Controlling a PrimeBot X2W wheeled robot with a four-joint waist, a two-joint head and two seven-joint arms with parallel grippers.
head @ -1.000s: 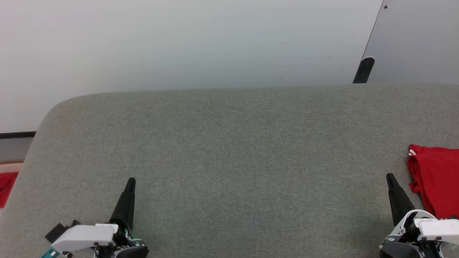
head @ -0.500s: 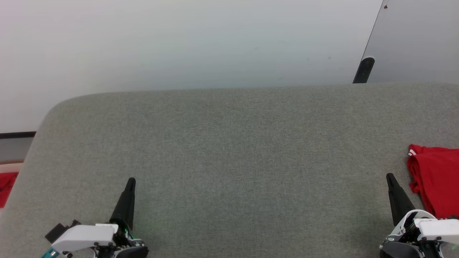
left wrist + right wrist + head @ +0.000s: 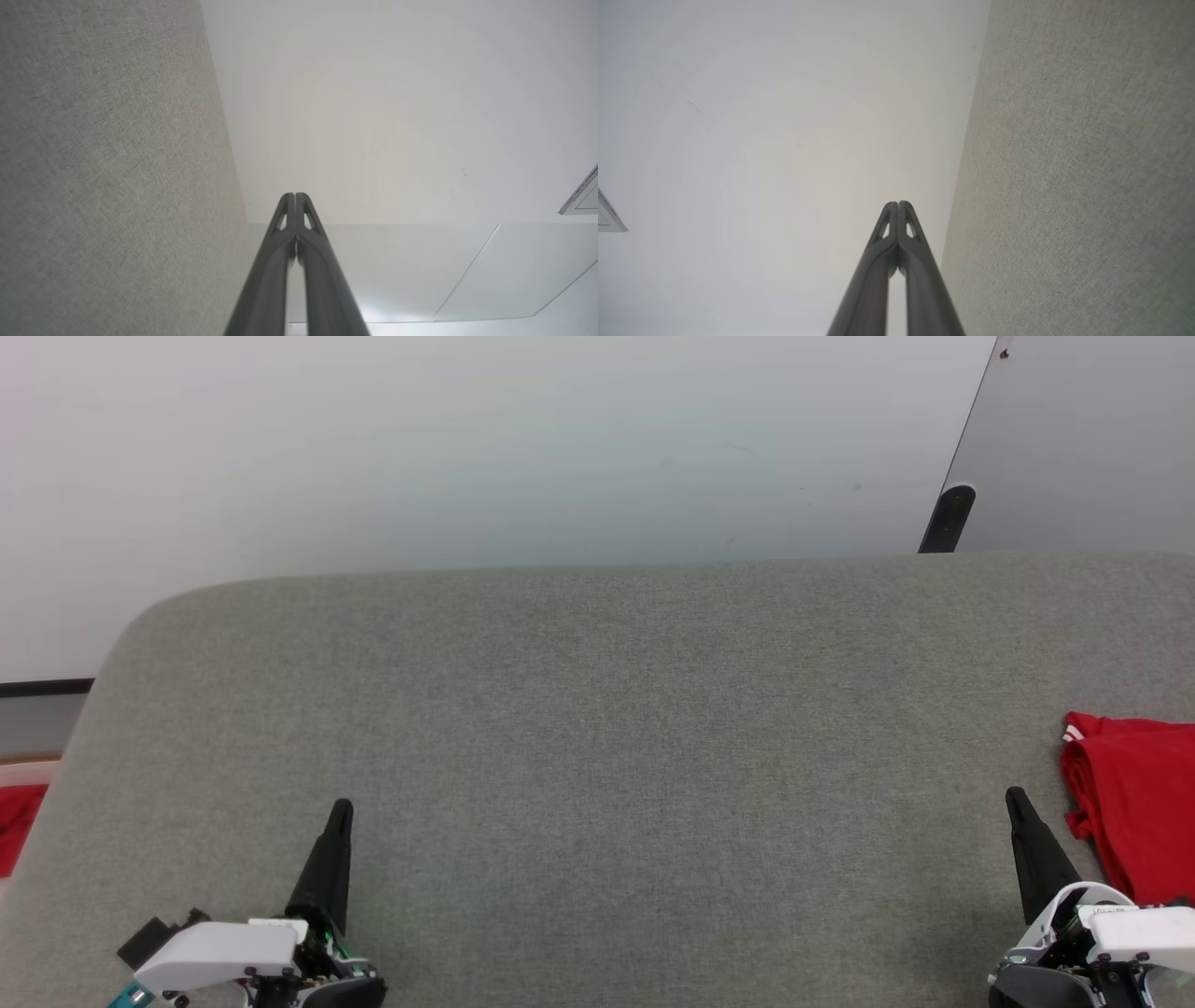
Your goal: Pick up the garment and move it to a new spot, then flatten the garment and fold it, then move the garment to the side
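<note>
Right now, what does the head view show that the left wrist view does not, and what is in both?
Head view: the red garment at the right edge of the grey surface, the right claw beside it, a red cloth at the far left. Left wrist view: the two fingers of the left claw closed tip to tip, a grey frame corner. Both: the grey surface, the left claw, the pale wall.

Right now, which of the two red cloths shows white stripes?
The garment on the grey surface beside the right gripper: white stripes mark its upper corner. The red cloth at the left edge looks plain.
</note>
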